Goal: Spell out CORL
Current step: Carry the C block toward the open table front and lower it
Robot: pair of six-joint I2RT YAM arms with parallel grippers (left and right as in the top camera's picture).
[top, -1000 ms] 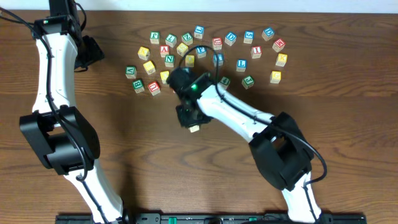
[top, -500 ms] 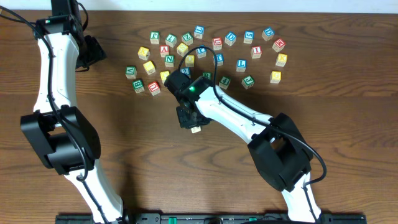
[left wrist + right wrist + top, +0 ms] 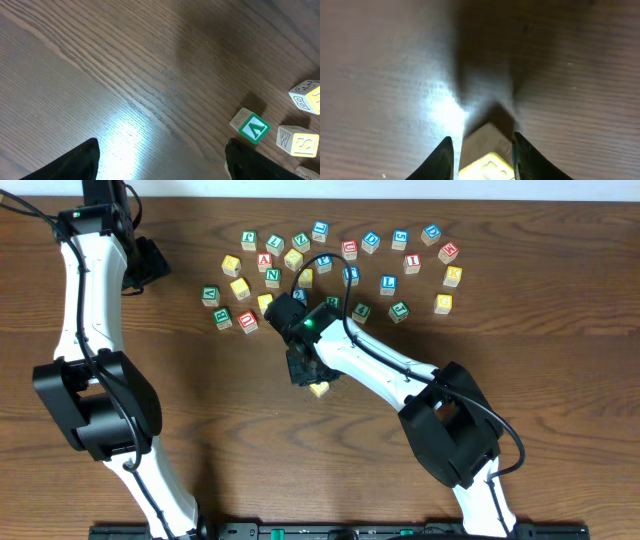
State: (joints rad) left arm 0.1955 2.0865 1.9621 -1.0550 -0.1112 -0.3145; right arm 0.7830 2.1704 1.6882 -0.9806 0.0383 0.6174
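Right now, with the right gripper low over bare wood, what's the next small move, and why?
Probably finish opening the right gripper and lift it clear. The yellow block sits between its fingers, its shadow close beneath on the table, on bare wood apart from the other blocks. I can't read its letter.

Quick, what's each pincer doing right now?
Left pincer: open, empty.
Right pincer: around a yellow block; opening to release it.
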